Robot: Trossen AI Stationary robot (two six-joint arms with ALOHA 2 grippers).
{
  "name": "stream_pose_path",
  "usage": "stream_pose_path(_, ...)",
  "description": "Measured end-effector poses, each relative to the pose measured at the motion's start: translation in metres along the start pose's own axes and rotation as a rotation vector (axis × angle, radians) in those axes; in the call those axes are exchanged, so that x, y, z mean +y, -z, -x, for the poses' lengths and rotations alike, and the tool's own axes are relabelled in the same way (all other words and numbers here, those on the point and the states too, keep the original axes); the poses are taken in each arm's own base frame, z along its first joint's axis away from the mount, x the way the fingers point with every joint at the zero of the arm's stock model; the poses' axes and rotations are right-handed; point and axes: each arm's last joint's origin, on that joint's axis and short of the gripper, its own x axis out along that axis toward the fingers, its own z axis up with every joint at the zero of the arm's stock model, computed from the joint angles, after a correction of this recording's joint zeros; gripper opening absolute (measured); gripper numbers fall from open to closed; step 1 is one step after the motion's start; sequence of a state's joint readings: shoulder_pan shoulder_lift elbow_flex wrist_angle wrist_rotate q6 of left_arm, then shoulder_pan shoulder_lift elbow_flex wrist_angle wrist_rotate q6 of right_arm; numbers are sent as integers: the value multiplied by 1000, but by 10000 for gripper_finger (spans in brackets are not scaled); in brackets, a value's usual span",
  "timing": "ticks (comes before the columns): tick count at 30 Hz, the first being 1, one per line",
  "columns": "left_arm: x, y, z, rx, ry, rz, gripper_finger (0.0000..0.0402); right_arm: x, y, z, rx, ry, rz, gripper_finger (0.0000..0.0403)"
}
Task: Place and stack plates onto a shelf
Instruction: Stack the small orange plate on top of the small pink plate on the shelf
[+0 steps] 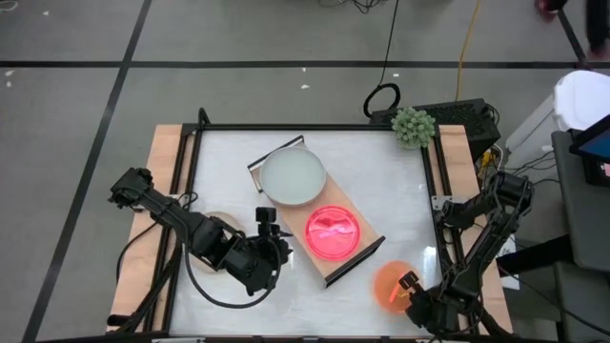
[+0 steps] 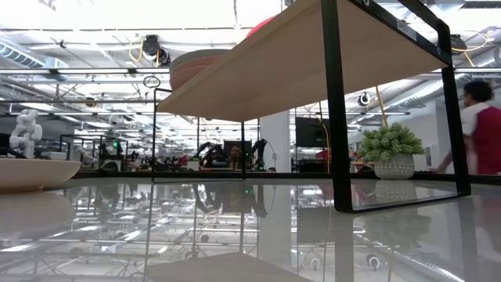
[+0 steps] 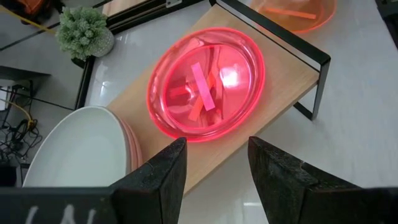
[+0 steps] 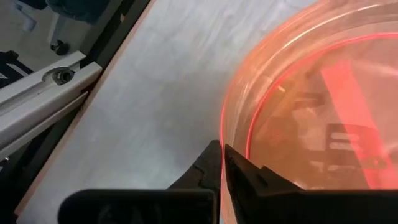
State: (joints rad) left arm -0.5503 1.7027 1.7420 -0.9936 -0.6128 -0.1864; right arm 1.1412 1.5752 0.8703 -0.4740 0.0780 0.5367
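Note:
The light-wood shelf (image 1: 355,264) lies slantwise mid-table. On it rest a stack topped by a pale grey-green plate (image 1: 294,177) with pink plates under it (image 3: 132,149), and translucent hot-pink plates (image 1: 333,232) (image 3: 208,81). My left gripper (image 1: 272,233) (image 3: 217,149) is open, just off the shelf's near-left side, facing the hot-pink plates. An orange plate (image 1: 386,281) (image 3: 298,12) sits near the table's near-right corner. My right gripper (image 1: 405,284) (image 4: 222,152) is shut on it. A beige plate (image 1: 221,224) (image 2: 31,172) lies on the table under the left arm. My right gripper pinches the orange plate's rim (image 4: 231,118) on the side toward the table's near-right corner, one finger inside the rim and one outside. The fingers come slanting from the near-right side. The plate seems to lie level on the tabletop.
A small potted plant (image 1: 414,126) (image 2: 394,153) stands at the far right corner. Black frame rails (image 1: 191,162) border the white tabletop. Bare table shows between the shelf and the right edge. A person (image 2: 481,129) stands beyond the table on the right.

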Motion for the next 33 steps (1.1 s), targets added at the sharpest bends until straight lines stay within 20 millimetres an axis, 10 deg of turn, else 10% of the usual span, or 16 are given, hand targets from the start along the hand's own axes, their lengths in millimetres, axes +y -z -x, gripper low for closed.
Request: stream_pose_path(33, 0, 0, 0, 0, 0, 12, 177, 9, -33, 58, -35, 148, 6, 0)
